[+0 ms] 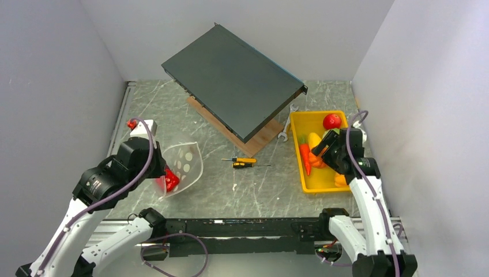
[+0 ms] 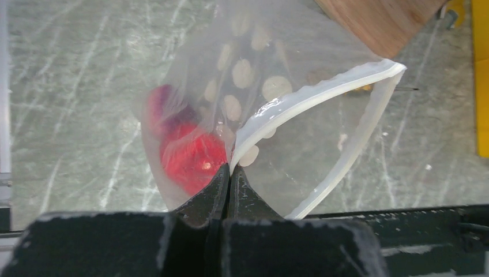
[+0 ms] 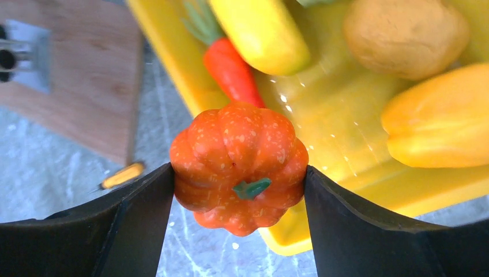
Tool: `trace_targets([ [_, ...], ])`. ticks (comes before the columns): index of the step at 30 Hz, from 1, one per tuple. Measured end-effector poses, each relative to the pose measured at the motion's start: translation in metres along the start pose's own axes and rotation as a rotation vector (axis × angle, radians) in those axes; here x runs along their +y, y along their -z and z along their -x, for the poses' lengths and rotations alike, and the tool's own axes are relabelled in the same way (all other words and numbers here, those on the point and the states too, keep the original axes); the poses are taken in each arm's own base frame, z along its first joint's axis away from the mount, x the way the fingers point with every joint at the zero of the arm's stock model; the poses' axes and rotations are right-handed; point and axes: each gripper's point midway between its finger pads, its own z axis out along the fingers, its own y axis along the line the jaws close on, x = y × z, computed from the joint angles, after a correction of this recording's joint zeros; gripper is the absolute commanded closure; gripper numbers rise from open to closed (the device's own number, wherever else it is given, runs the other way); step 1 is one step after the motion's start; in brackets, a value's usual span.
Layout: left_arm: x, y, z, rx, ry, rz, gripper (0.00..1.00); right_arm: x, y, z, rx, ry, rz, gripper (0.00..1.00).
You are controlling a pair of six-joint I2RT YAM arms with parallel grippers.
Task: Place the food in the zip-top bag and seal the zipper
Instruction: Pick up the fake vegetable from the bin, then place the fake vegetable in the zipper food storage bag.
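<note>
The clear dotted zip-top bag point(image 1: 184, 164) hangs at the left, its mouth open toward the right. My left gripper point(image 2: 229, 173) is shut on the bag's whitish zipper strip point(image 2: 323, 92) at the mouth edge. A red toy food point(image 2: 190, 153) lies inside the bag; it also shows in the top view point(image 1: 170, 180). My right gripper point(image 3: 239, 176) is shut on an orange toy pumpkin point(image 3: 239, 167), held above the left edge of the yellow tray point(image 1: 310, 183). A carrot point(image 3: 230, 66), a yellow piece point(image 3: 262, 32), a tan piece point(image 3: 406, 34) and an orange-yellow piece point(image 3: 441, 118) lie in the tray.
A dark flat panel point(image 1: 230, 81) rests tilted on a wooden board point(image 1: 259, 141) at the middle back. A yellow-handled screwdriver point(image 1: 244, 163) lies between bag and tray. A wrench point(image 1: 286, 124) lies by the tray. A red toy tomato point(image 1: 331, 121) sits at the tray's far end. Walls close in on three sides.
</note>
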Motion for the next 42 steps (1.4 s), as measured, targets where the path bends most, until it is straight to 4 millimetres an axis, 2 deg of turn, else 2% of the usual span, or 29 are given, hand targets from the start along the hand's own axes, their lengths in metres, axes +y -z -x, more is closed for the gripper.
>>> trace_targets([
  [3,-0.011,0.005,-0.004,0.031,0.04,-0.056,1.0,0.017,0.023,0.014,-0.052,0.038,0.095,1.0],
  [6,-0.018,0.011,-0.009,0.047,0.08,-0.108,1.0,0.038,0.055,0.03,-0.108,0.083,0.199,1.0],
  [12,-0.027,0.018,-0.016,0.086,0.139,-0.158,1.0,0.097,0.137,0.057,-0.209,0.181,0.513,1.0],
  [16,-0.03,0.02,-0.02,0.105,0.157,-0.173,1.0,0.132,0.193,0.059,-0.25,0.256,0.766,1.0],
  [19,-0.031,0.024,-0.02,0.101,0.164,-0.193,1.0,0.153,0.226,0.057,-0.26,0.299,0.932,1.0],
  [22,-0.032,0.028,-0.019,0.091,0.172,-0.209,1.0,0.173,0.249,0.058,-0.247,0.321,1.059,1.0],
  [26,-0.032,0.028,-0.019,0.089,0.188,-0.211,1.0,0.195,0.259,0.051,-0.173,0.338,1.155,1.0],
  [29,-0.032,0.029,-0.019,0.089,0.201,-0.21,1.0,0.222,0.27,0.026,-0.066,0.395,1.228,1.0],
  [32,-0.032,0.029,-0.019,0.088,0.217,-0.21,1.0,0.254,0.284,-0.022,0.051,0.489,1.284,1.0],
  [34,-0.032,0.03,-0.018,0.084,0.224,-0.209,1.0,0.273,0.292,-0.063,0.115,0.563,1.308,1.0],
  [39,-0.03,0.033,-0.017,0.068,0.242,-0.211,1.0,0.306,0.279,-0.154,0.159,0.746,1.235,1.0],
  [42,-0.028,0.036,-0.015,0.058,0.25,-0.209,1.0,0.32,0.272,-0.194,0.104,0.846,1.185,1.0],
])
